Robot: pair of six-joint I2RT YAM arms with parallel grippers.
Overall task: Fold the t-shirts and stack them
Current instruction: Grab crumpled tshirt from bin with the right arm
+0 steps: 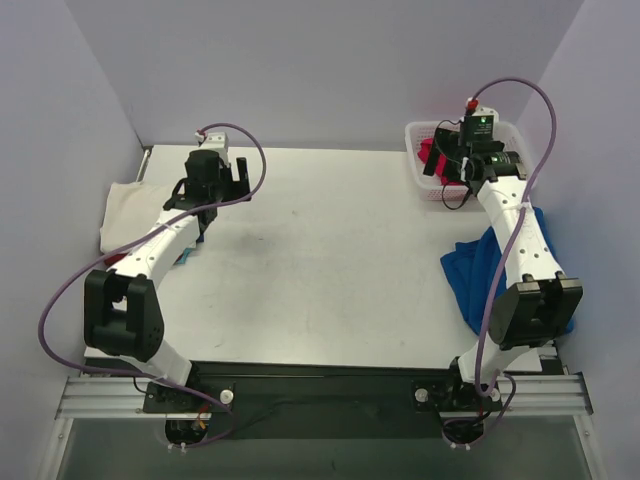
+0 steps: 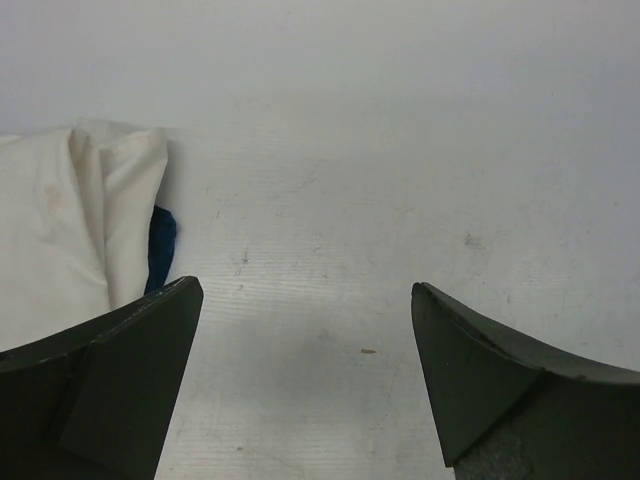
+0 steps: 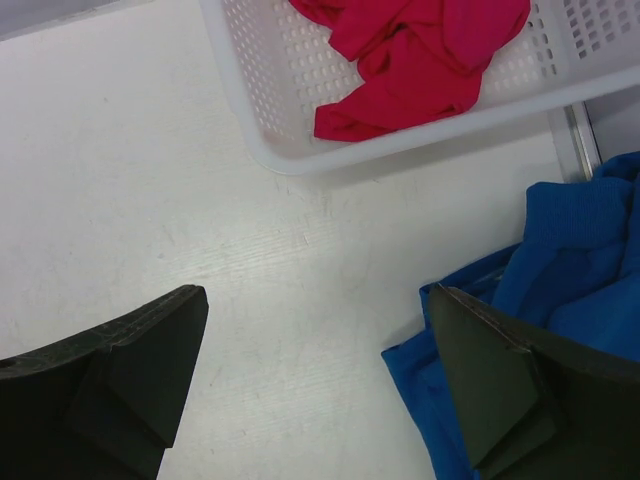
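Both hands are released. The left hand (image 2: pixel 305 310) hangs over bare tabletop (image 1: pixel 320 260) with its jaws spread wide and nothing between them. The right hand (image 3: pixel 315 310) is just as wide and grasps nothing.

By my reading the task is partway along, since a stack exists at the left edge. Seen from the top camera, the red t-shirt (image 3: pixel 410 60) lies crumpled inside the white basket (image 3: pixel 270 90) at about 1 o'clock on the tabletop. The blue t-shirt (image 1: pixel 472 270) sits in a rumpled heap at the 3 to 4 o'clock edge, unfolded. The cream t-shirt (image 1: pixel 125 212) lies at 9 o'clock against the left edge. It looks flatter and more gathered than the others, so it may be folded, but that is a guess. At the least, red and blue have to be spread, folded and stacked.

Much is hard to read. The right arm (image 1: pixel 520 235) crosses the blue t-shirt, which also spills past the tabletop's edge, so its full outline is hidden. The right hand's body covers part of the basket from above, and the wrist view cuts off the basket's far side. A blue scrap (image 2: pixel 160 245) peeks from under the cream cloth at its 3 o'clock side, part of the stack beneath. The cream t-shirt's far edge is cut off in the left wrist view.
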